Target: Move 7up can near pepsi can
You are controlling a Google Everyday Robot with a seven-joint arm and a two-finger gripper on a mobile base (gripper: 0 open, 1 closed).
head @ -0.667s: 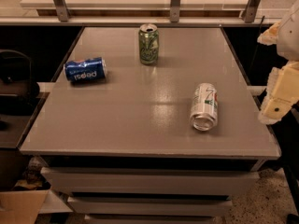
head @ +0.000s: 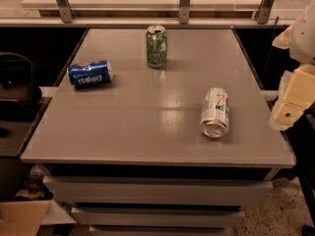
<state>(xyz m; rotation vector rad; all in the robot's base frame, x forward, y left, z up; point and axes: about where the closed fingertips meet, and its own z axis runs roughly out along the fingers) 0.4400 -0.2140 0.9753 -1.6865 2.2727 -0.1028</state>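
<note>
The 7up can (head: 215, 112), white-silver with green lettering, lies on its side on the right part of the grey table (head: 147, 132), one end facing the front edge. The pepsi can (head: 90, 73), deep blue, lies on its side near the table's left edge. My gripper (head: 289, 102) shows as cream-coloured parts at the right edge of the view. It is beside the table's right edge, to the right of the 7up can and apart from it.
An all-green can (head: 156, 46) stands upright at the back middle of the table. A rail with metal posts (head: 185, 4) runs behind the table. Drawers (head: 157, 191) sit below the front edge. A cardboard box (head: 19, 218) is on the floor at the left.
</note>
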